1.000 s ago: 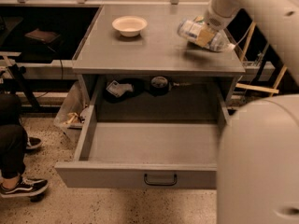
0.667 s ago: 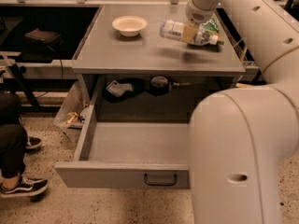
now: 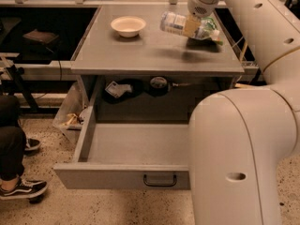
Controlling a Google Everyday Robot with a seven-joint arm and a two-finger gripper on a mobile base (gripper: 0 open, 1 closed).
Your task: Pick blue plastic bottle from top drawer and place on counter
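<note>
The blue plastic bottle [image 3: 176, 23] lies sideways in my gripper [image 3: 191, 26], held just above the right half of the counter [image 3: 140, 53]. The gripper is opening around the bottle, with its shadow on the counter below. The top drawer [image 3: 126, 168] is pulled fully open under the counter, and the part I can see holds a few things at the back. Its dark loop handle [image 3: 160, 180] is on the front panel. My arm covers the drawer's right side.
A white bowl [image 3: 128, 26] sits at the counter's back left. A green snack bag [image 3: 210, 33] lies behind the bottle at the counter's right. Dark objects [image 3: 159, 83] sit in the back of the open drawer. A person's legs and shoes [image 3: 21, 187] are at the left.
My gripper has carried the bottle leftward over the counter, from near its right edge toward the middle right. The drawer and bowl have not moved.
</note>
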